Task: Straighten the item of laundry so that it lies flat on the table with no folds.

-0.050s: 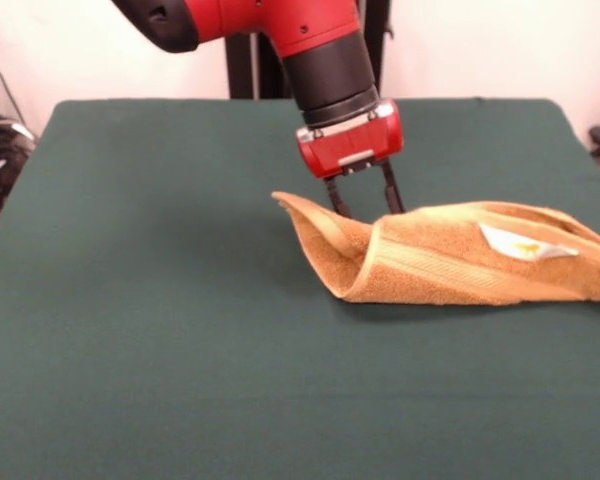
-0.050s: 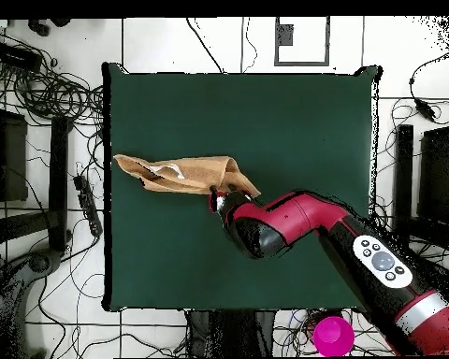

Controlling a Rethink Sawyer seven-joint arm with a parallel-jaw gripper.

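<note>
**Folded towel lifted at one end on green counter**

A small orange-tan terry towel [image 1: 450, 262] lies bunched and folded over itself at centre right of the front view, its right end running to the frame's edge on the large counter covered in dark green cloth [image 1: 180, 350]. A small white tag [image 1: 525, 244] shows on its upper face. The red and black arm's gripper [image 1: 365, 203] descends from the top centre, its two dark fingers [image 1: 391, 190] dipping behind the towel's raised rear edge; they are spread open and do not pinch the cloth. In the overhead view, the towel [image 2: 186, 174] stretches across the counter's left half [image 2: 294, 122].
</note>
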